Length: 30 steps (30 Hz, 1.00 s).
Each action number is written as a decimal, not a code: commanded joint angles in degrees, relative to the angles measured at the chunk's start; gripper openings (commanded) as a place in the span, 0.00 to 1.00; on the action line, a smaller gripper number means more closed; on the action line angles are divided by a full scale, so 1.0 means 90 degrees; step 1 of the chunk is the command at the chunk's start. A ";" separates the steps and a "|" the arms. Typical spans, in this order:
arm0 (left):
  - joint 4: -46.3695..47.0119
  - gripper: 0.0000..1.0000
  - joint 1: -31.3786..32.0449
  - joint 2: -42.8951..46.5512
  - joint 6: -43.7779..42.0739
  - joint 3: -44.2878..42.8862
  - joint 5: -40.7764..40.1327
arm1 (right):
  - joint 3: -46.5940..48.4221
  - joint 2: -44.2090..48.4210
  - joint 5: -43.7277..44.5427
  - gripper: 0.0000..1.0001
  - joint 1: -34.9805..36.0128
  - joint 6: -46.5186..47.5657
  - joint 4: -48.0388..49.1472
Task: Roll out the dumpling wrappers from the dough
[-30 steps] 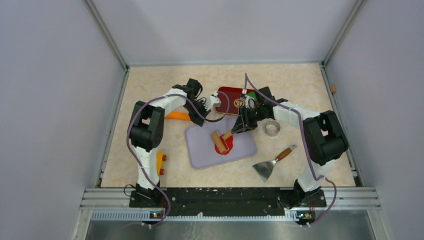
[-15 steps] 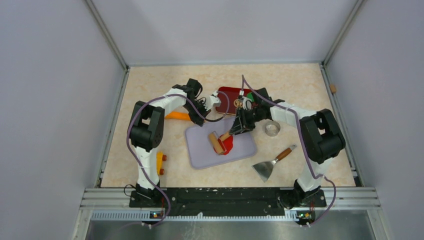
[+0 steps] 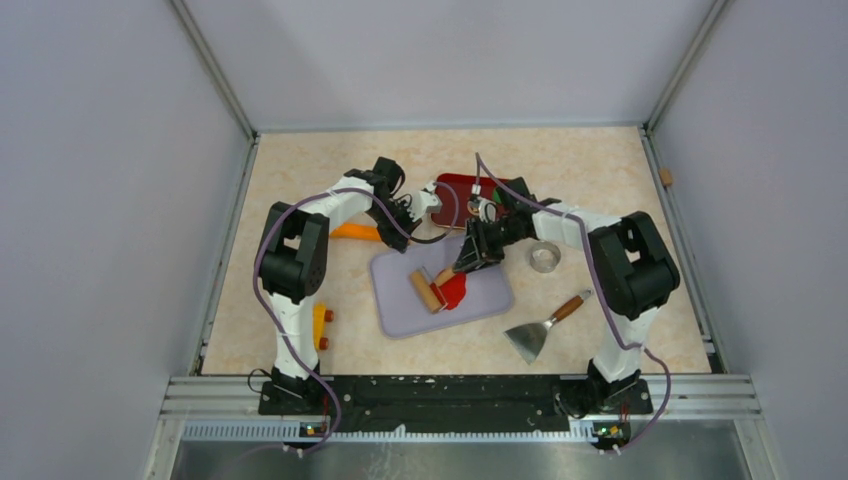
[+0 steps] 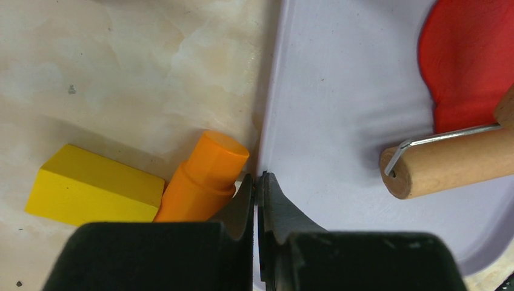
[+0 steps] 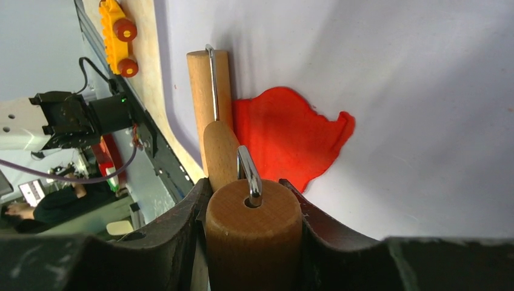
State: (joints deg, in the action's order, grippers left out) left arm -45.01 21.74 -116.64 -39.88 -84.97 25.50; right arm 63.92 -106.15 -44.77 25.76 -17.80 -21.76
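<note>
The dough [image 3: 455, 291] is a flattened bright red patch on the lilac board [image 3: 485, 295]; it also shows in the right wrist view [image 5: 285, 136] and the left wrist view [image 4: 467, 60]. No round red wrapper is in view. My right gripper [image 3: 468, 257] is shut on the wooden roller's handle [image 5: 253, 230]. The roller's barrel [image 3: 427, 291] lies on the board at the dough's left edge [image 5: 203, 91]. My left gripper [image 3: 405, 236] is shut on the board's far left edge [image 4: 259, 179].
A red tray [image 3: 455, 187] with a green disc [image 3: 507, 190] stands behind the board. A metal ring cutter [image 3: 544, 257] and a scraper [image 3: 545, 325] lie to the right. An orange cylinder [image 4: 209, 176] and a yellow block [image 4: 91, 194] lie left of the board. A yellow wheeled toy [image 3: 320, 325] sits near the left arm.
My right gripper has drawn the roller to the left across the dough, leaving more of the red patch bare on its right. The left gripper has not moved.
</note>
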 commanded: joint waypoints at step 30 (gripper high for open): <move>-0.0157 0.00 -0.0004 -0.0067 -0.0073 -0.0253 0.0585 | 0.0827 0.3479 0.1972 0.00 0.1451 1.0560 -0.3451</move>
State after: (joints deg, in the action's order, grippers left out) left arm -45.78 21.74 -116.81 -40.40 -85.08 27.68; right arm 76.01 -82.02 -38.48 33.08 46.89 -50.85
